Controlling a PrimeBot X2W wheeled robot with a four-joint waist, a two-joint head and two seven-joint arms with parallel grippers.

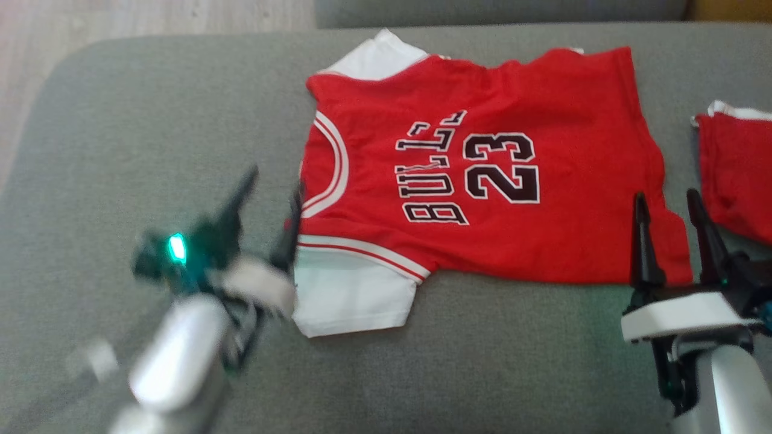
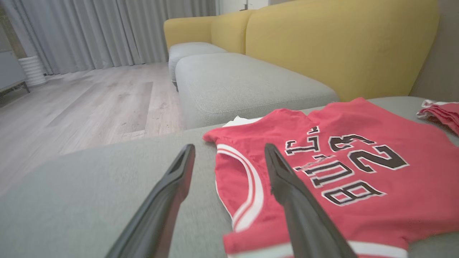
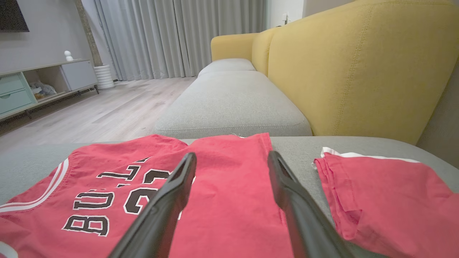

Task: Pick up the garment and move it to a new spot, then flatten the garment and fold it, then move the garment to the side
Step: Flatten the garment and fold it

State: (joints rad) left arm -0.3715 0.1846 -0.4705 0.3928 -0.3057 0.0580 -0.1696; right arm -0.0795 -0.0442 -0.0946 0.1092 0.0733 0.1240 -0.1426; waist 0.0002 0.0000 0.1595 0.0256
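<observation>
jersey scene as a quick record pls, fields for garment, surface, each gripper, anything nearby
garment: red jersey, spread flat, print up, not folded
surface: gray cushion
left gripper: open, straddling the collar-side edge
right gripper: open, at the hem's near corner
nearby: second red garment, on the robot's right, apart from the jersey

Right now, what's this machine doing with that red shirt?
A two-armed robot is working on a red Bulls jersey spread out on a grey cushion. Its left gripper sits open at the collar end, its right gripper open at the hem corner; neither grips cloth. The jersey isn't folded yet. Another red garment lies off to the right.
</observation>
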